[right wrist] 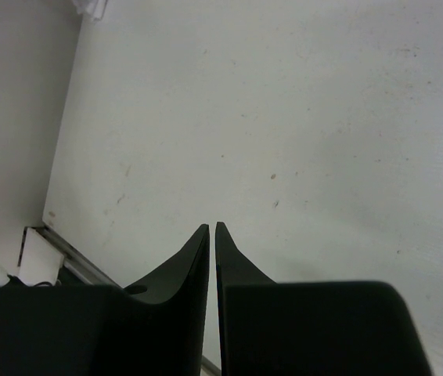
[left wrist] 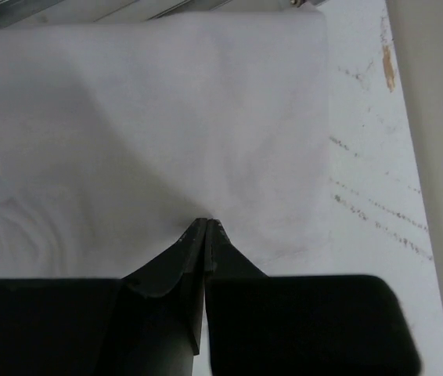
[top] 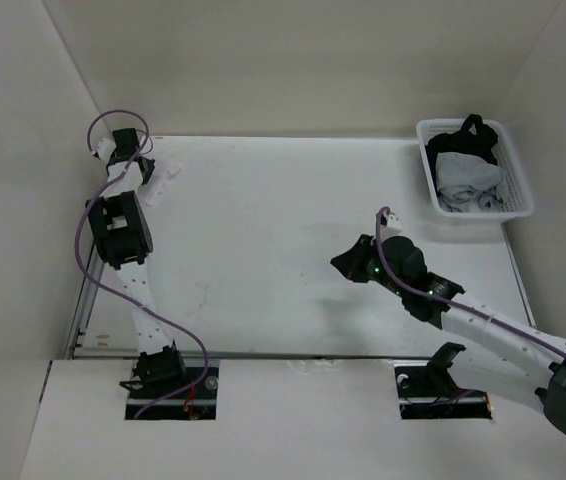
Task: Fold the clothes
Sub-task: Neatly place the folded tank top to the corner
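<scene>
Closest in, left fingers (left wrist: 206,227): black, clenched tip to tip right at the surface of the white garment (left wrist: 127,133). Cannot tell whether a pinch of cloth sits between the tips or merely lies under them.

Bench (top: 263,220) next, white and scuffed. Garment mostly flat in its far-left corner, around the end of the left arm (top: 118,230), and in the left wrist view lying up against the metal rail (left wrist: 49,9) along the bench edge. Biggest hazard there: any pull toward that edge likely to send thin, soft cloth over the rail or snag it, beyond easy reach.

Second hazard, the grip itself. If clenched on nothing, or on a sliver only, could lift away with the cloth left behind, or drop it partway through a drag, leaving a crumple. No fold to be seen from above; spreading flat probably not needed first.

Third, one-sided handling. Right fingers (right wrist: 204,235) all but closed, thin slit between, nothing held, hanging over mid-bench well apart from the garment. Dragging by a single point likely to rope the cloth rather than keep it flat.

Smallest, white mesh basket (top: 518,165) at the far right, dark and pale clothes heaped inside; well apart from both arms, little risk.
</scene>
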Tool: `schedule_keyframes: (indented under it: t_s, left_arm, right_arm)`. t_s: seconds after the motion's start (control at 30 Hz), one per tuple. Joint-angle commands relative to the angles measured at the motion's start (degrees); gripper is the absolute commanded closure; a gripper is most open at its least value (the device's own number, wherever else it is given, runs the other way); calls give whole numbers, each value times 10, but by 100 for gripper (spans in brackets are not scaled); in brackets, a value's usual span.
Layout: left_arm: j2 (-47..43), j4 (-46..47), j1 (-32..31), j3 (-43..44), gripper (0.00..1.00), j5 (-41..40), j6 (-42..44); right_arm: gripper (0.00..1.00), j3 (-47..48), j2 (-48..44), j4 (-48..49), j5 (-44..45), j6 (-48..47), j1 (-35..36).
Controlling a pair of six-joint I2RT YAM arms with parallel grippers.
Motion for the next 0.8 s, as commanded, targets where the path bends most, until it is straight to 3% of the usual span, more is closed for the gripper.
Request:
schedule_keyframes:
  t_s: [0.0,0.23,0.37,0.5,0.63,0.77]
  left_arm:
    - [46,-41,0,83,100,17,-12]
    - [182,-110,17,315,100,16,-27]
    - [208,-91,31,352,100,22,-41]
    - [145,2,24,271,92,48,-3]
    - [14,157,-2,111,73,44,49]
    - [-94,221,-32,45,58,42,91]
  right_arm:
    - [89,14,7,29,-16,-9,-13]
    - [89,20,5,23,-24,-9,-36]
    - [89,19,5,21,-31,-5,-45]
    - [89,19,15,27,-34,-2,-43]
    - [89,15,20,51,-34,4,-22]
    - [89,0,19,73,-27,8,21]
